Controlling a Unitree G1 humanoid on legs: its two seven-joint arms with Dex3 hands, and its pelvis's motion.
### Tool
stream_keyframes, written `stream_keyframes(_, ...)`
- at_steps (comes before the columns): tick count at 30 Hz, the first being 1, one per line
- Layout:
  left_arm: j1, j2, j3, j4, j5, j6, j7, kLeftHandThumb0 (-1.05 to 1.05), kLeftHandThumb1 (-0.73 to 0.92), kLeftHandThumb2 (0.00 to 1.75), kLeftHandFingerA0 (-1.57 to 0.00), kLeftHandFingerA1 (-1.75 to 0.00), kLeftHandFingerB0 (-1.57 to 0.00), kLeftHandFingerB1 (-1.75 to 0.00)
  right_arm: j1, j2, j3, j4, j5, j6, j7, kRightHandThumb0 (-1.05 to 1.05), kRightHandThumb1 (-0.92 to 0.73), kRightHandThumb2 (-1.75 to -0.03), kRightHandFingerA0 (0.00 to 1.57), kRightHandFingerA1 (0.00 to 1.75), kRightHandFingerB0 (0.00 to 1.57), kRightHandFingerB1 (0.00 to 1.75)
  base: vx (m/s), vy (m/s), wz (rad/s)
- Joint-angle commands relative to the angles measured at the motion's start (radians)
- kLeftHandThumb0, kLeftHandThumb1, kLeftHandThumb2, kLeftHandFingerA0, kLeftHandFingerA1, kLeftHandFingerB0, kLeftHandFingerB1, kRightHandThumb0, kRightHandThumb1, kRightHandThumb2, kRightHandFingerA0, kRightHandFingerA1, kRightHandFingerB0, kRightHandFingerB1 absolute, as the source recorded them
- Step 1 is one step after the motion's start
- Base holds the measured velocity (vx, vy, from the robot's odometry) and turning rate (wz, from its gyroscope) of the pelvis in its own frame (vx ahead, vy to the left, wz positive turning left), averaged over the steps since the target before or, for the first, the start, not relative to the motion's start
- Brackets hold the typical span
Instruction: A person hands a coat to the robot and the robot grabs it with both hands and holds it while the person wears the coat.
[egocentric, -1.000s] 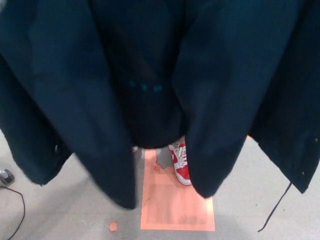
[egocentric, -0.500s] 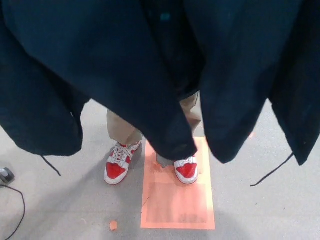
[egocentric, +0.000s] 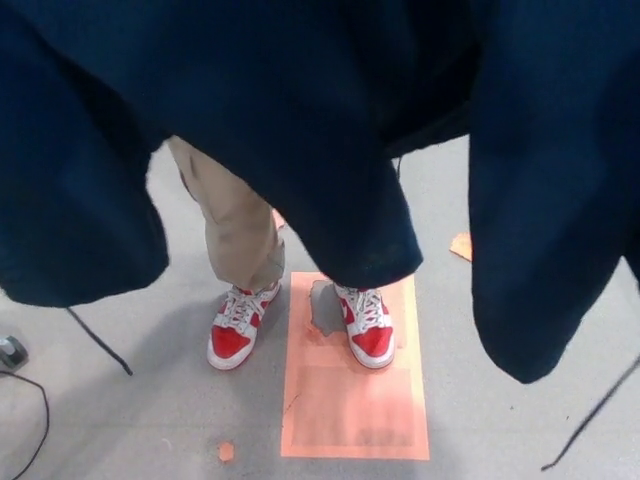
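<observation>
Coat (egocentric: 300, 110), dark navy, fills the upper part of the head view and hangs in heavy folds across the whole width. One lobe drops at picture left to a rounded hem (egocentric: 80, 270); a middle panel (egocentric: 360, 220) ends just above the person's feet; a long panel at picture right (egocentric: 540, 250) reaches lowest. Thin dark drawcords dangle from the hems at left (egocentric: 100, 343) and at right (egocentric: 595, 412).

Person stands beyond the coat, mostly covered by it. Visible: a tan trouser leg (egocentric: 235, 225) and two red-and-white sneakers, one (egocentric: 238, 330) on the grey floor (egocentric: 120, 420), the other (egocentric: 368, 325) on an orange rectangular floor mark (egocentric: 355, 400). Small orange scraps lie on the floor, one near the bottom (egocentric: 227, 452), one at right (egocentric: 461, 245).

Black cable (egocentric: 30, 420) and a small dark object (egocentric: 10, 352) sit at the lower left edge.

Robot hands: neither left nor right shows in this view, so whether they are apart, together or clamped on the coat cannot be told.
</observation>
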Motion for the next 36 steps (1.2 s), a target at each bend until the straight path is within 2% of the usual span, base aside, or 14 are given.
stream_keyframes(1, -0.091, 0.060, -0.005, 0.060, 0.029, 0.075, 0.005, -0.39, 0.73, 0.65, -0.85, -1.75, -0.66, -1.52, -0.083, -0.075, 0.036, 0.040, -0.042, 0.081, -0.096, -0.40, -0.79, -0.63, 0.97, 1.50, 0.87, 1.15, 0.00, 0.000, 0.00)
stream_keyframes(8, -0.146, 0.070, -0.022, 0.079, 0.045, 0.051, -0.002, -0.37, 0.76, 0.63, -0.87, -1.75, -0.63, -1.58, -0.137, -0.090, 0.076, 0.057, -0.051, 0.103, -0.100, -0.41, -0.79, -0.69, 0.88, 1.58, 0.84, 1.10, 0.00, 0.000, 0.00)
stream_keyframes(9, -0.161, 0.073, -0.031, 0.083, 0.053, 0.057, -0.015, -0.38, 0.77, 0.63, -0.89, -1.75, -0.69, -1.53, -0.145, -0.093, 0.080, 0.060, -0.052, 0.112, -0.098, -0.43, -0.80, -0.63, 0.88, 1.72, 0.75, 1.41, 0.00, 0.000, 0.00)
stream_keyframes(11, -0.168, 0.072, -0.037, 0.085, 0.057, 0.059, -0.014, -0.38, 0.77, 0.63, -0.90, -1.75, -0.70, -1.52, -0.150, -0.096, 0.084, 0.062, -0.053, 0.116, -0.098, -0.43, -0.80, -0.63, 0.87, 1.74, 0.74, 1.43, 0.00, 0.000, 0.00)
stream_keyframes(12, -0.173, 0.069, -0.040, 0.088, 0.059, 0.063, -0.005, -0.45, 0.59, 0.92, -1.22, -1.44, -0.86, -1.22, -0.155, -0.099, 0.092, 0.063, -0.060, 0.122, -0.099, -0.44, -0.80, -0.64, 0.88, 1.75, 0.69, 1.49, 0.00, 0.000, 0.00)
stream_keyframes(15, -0.184, 0.062, -0.044, 0.091, 0.060, 0.067, 0.000, -0.46, 0.59, 0.92, -1.22, -1.45, -0.87, -1.22, -0.160, -0.106, 0.104, 0.066, -0.064, 0.129, -0.090, -0.46, -0.76, -0.66, 0.88, 1.74, 0.75, 1.47, 0.00, 0.000, 0.00)
stream_keyframes(16, -0.190, 0.058, -0.043, 0.092, 0.057, 0.071, -0.028, -0.40, 0.78, 0.64, -0.87, -1.75, -0.70, -1.50, -0.159, -0.105, 0.109, 0.066, -0.066, 0.128, -0.092, -0.42, -0.80, -0.64, 0.87, 1.74, 0.74, 1.41, 0.00, 0.000, 0.00)
stream_keyframes(20, -0.187, 0.058, -0.048, 0.093, 0.059, 0.061, -0.028, -0.38, 0.78, 0.63, -0.90, -1.75, -0.72, -1.55, -0.155, -0.101, 0.122, 0.066, -0.069, 0.128, -0.089, -0.42, -0.79, -0.67, 0.86, 1.74, 0.73, 1.41, 0.00, 0.000, 0.00)
stream_keyframes(21, -0.185, 0.061, -0.051, 0.093, 0.062, 0.055, -0.027, -0.38, 0.77, 0.63, -0.88, -1.75, -0.69, -1.56, -0.155, -0.099, 0.128, 0.066, -0.071, 0.128, -0.086, -0.41, -0.79, -0.69, 0.86, 1.61, 0.79, 1.11, 0.00, 0.000, 0.00)
stream_keyframes(22, -0.184, 0.063, -0.053, 0.093, 0.063, 0.053, -0.028, -0.38, 0.77, 0.63, -0.88, -1.75, -0.69, -1.56, -0.155, -0.099, 0.132, 0.065, -0.073, 0.128, -0.084, -0.41, -0.79, -0.69, 0.86, 1.61, 0.79, 1.11, 0.00, 0.000, 0.00)
stream_keyframes(23, -0.184, 0.065, -0.053, 0.093, 0.061, 0.046, -0.036, -0.44, 0.60, 0.92, -1.18, -1.42, -0.82, -1.18, -0.153, -0.098, 0.129, 0.066, -0.067, 0.123, -0.084, -0.42, -0.79, -0.70, 0.87, 1.66, 0.79, 1.21, 0.00, 0.000, 0.00)
stream_keyframes(28, -0.188, 0.066, -0.063, 0.094, 0.066, 0.053, -0.032, -0.44, 0.60, 0.92, -1.18, -1.43, -0.83, -1.20, -0.157, -0.097, 0.137, 0.066, -0.072, 0.124, -0.092, -0.41, -0.78, -0.67, 0.87, 1.70, 0.74, 1.35, 0.00, 0.000, 0.00)
stream_keyframes(31, -0.183, 0.064, -0.062, 0.094, 0.067, 0.058, -0.033, -0.46, 0.56, 0.88, -1.17, -1.43, -0.81, -1.20, -0.155, -0.095, 0.140, 0.068, -0.072, 0.127, -0.079, -0.40, -0.79, -0.69, 0.86, 1.56, 0.79, 0.98, 0.00, 0.000, 0.00)
stream_keyframes(36, -0.177, 0.063, -0.058, 0.095, 0.068, 0.057, -0.034, -0.44, 0.56, 0.88, -1.19, -1.44, -0.83, -1.20, -0.150, -0.096, 0.147, 0.068, -0.076, 0.122, -0.078, -0.41, -0.79, -0.70, 0.85, 1.61, 0.82, 1.01, 0.00, 0.000, 0.00)
